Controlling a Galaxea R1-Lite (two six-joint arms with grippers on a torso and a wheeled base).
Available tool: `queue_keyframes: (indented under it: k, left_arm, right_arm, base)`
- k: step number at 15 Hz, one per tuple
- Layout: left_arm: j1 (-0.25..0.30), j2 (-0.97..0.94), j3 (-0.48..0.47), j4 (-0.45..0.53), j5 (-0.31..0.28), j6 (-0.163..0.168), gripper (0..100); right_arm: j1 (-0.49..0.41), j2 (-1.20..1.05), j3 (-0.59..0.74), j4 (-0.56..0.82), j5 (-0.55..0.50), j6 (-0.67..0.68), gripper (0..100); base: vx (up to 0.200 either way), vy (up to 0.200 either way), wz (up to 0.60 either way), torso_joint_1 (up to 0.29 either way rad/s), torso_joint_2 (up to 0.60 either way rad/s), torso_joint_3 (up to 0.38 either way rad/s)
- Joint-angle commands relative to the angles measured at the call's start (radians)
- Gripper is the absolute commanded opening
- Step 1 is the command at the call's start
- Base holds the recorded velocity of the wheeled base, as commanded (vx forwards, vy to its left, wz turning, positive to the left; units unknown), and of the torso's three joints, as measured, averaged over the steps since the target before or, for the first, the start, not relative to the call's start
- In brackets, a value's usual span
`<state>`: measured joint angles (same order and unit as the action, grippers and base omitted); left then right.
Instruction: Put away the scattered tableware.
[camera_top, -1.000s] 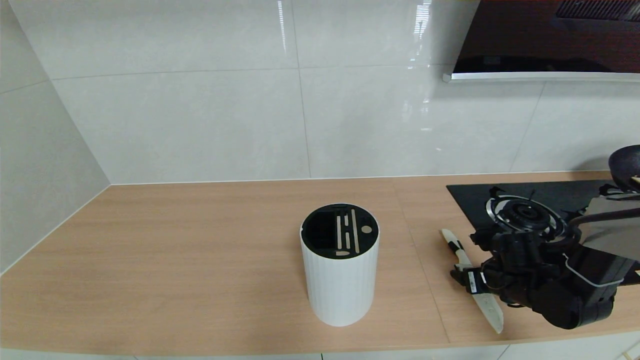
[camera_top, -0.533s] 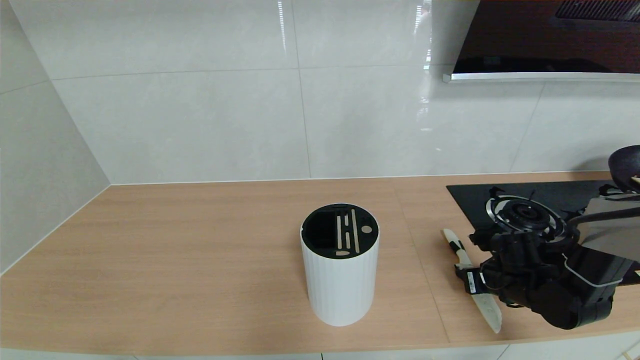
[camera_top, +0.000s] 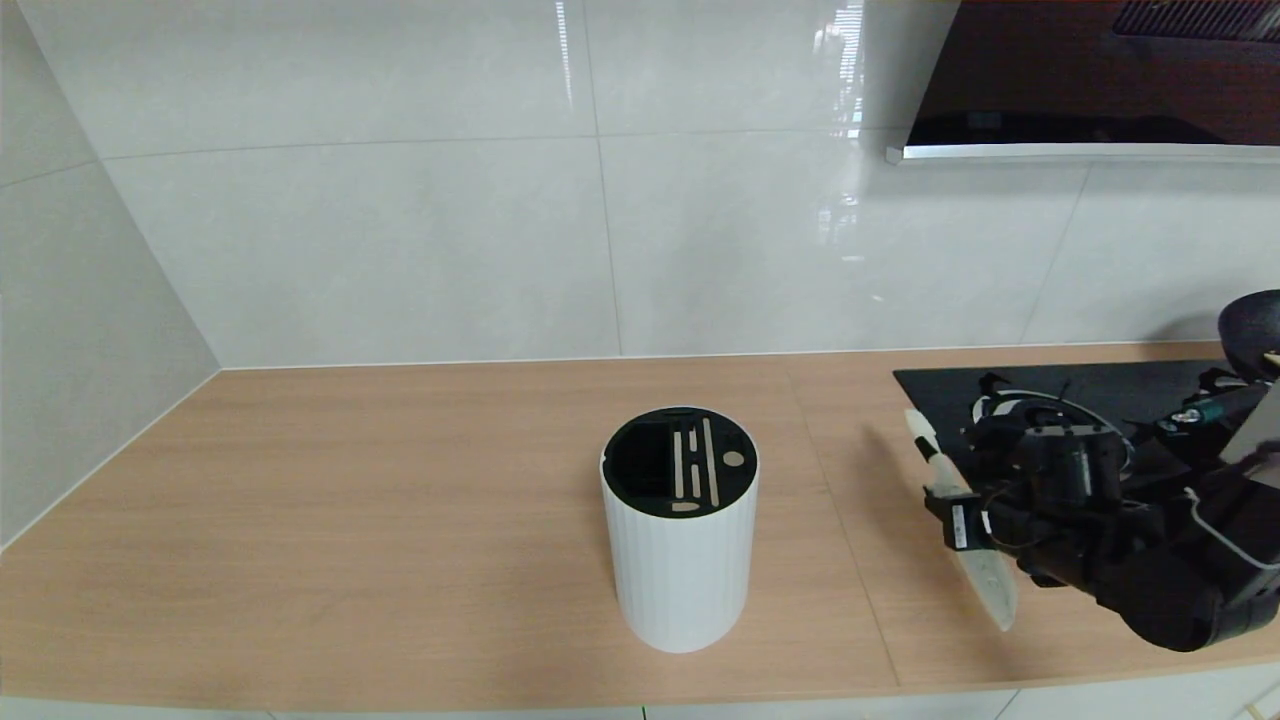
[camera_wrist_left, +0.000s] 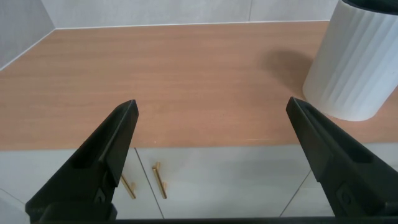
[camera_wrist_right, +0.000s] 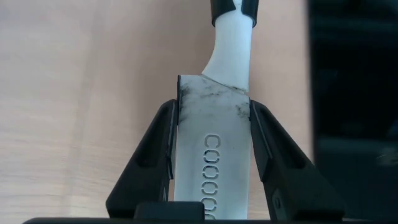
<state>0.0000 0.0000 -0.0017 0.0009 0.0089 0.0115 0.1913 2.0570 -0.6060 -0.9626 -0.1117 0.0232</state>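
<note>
A white ceramic knife (camera_top: 975, 545) with a white and black handle hangs above the wooden counter (camera_top: 400, 520), right of centre. My right gripper (camera_top: 965, 525) is shut on its blade (camera_wrist_right: 212, 152), near the handle, both fingers (camera_wrist_right: 155, 155) pressing the two long edges. A white ribbed cylindrical knife holder (camera_top: 680, 525) with a black slotted top stands mid-counter, to the left of the knife. My left gripper (camera_wrist_left: 211, 155) is open and hangs off the counter's front edge, with the holder (camera_wrist_left: 354, 62) ahead to one side.
A black gas hob (camera_top: 1050, 400) with a burner ring lies behind the right gripper. A dark pan (camera_top: 1250, 330) sits at the far right. Tiled walls close the back and left. Cabinet doors with gold handles (camera_wrist_left: 158, 180) are below the counter.
The right gripper has lifted the knife off the counter and carried it a little farther back. The holder has stayed put.
</note>
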Motion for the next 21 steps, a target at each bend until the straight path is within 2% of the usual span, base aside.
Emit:
queue_keyframes:
  k: [1,2,3,4,5,7,8,9,10,11,12,13,15,17,18,19,21]
  left_arm:
    - [-0.002,0.015,-0.001,0.001,-0.003,0.007,100]
    - [-0.012,0.075,-0.035,0.002,-0.029,0.028,100]
    - [-0.026,0.144,-0.123,0.005,-0.086,0.036,100]
    - [-0.032,0.272,-0.267,0.005,-0.165,0.036,100]
    - [-0.032,0.407,-0.393,0.004,-0.216,0.036,100]
    - [-0.032,0.655,-0.616,0.001,-0.256,0.039,100]
    - [-0.032,0.762,-0.690,-0.002,-0.254,0.036,100]
    - [-0.034,0.822,-0.722,-0.013,-0.253,0.027,100]
    - [-0.066,0.917,-0.736,-0.055,-0.253,-0.011,100]
    - [-0.150,0.992,-0.736,-0.113,-0.250,-0.071,100]
    - [-0.252,1.078,-0.742,-0.182,-0.250,-0.177,100]
    - [-0.330,1.154,-0.768,-0.260,-0.250,-0.278,100]
    - [-0.433,1.284,-0.828,-0.395,-0.253,-0.416,100]
    - [-0.534,1.361,-0.833,-0.492,-0.268,-0.551,100]
    - [-0.577,1.370,-0.831,-0.510,-0.280,-0.597,100]
    - [-0.623,1.393,-0.834,-0.542,-0.300,-0.636,100]
    - [-0.669,1.459,-0.825,-0.599,-0.303,-0.637,100]
  right_arm:
    - [0.016,-0.196,-0.023,0.001,-0.002,-0.002,0]
    - [0.025,-0.236,-0.064,0.008,-0.002,-0.003,0]
    - [0.042,-0.276,-0.109,0.044,-0.006,-0.003,0]
    - [0.088,-0.348,-0.170,0.130,-0.034,-0.003,0]
    - [0.125,-0.397,-0.221,0.206,-0.059,-0.002,0]
    - [0.195,-0.495,-0.248,0.294,-0.098,0.011,0]
    - [0.217,-0.529,-0.230,0.303,-0.102,0.043,0]
    - [0.235,-0.543,-0.222,0.306,-0.106,0.047,0]
    - [0.278,-0.569,-0.215,0.309,-0.111,0.049,0]
    - [0.315,-0.589,-0.201,0.321,-0.109,0.050,0]
    - [0.364,-0.600,-0.195,0.340,-0.111,0.055,0]
    - [0.398,-0.606,-0.195,0.357,-0.111,0.070,0]
    - [0.468,-0.610,-0.193,0.361,-0.111,0.104,0]
    - [0.520,-0.604,-0.195,0.361,-0.108,0.118,0]
    - [0.550,-0.603,-0.195,0.361,-0.108,0.124,0]
    - [0.616,-0.597,-0.193,0.361,-0.108,0.133,0]
    - [0.698,-0.563,-0.192,0.361,-0.109,0.165,0]
  base:
    - [0.000,0.000,0.00,0.000,0.00,0.000]
    - [0.000,0.000,0.00,0.000,0.00,0.000]
    - [0.000,0.000,0.00,0.000,0.00,0.000]
    - [0.000,0.000,0.00,0.000,0.00,0.000]
    - [0.000,0.000,0.00,0.000,0.00,0.000]
    - [0.000,0.000,0.00,0.000,0.00,0.000]
    - [0.000,0.000,0.00,0.000,0.00,0.000]
    - [0.000,0.000,0.00,0.000,0.00,0.000]
    - [0.000,0.000,0.00,0.000,0.00,0.000]
    - [0.000,0.000,0.00,0.000,0.00,0.000]
    - [0.000,0.000,0.00,0.000,0.00,0.000]
    - [0.000,0.000,0.00,0.000,0.00,0.000]
    - [0.000,0.000,0.00,0.000,0.00,0.000]
    - [0.000,0.000,0.00,0.000,0.00,0.000]
    - [0.000,0.000,0.00,0.000,0.00,0.000]
    - [0.000,0.000,0.00,0.000,0.00,0.000]
    - [0.000,0.000,0.00,0.000,0.00,0.000]
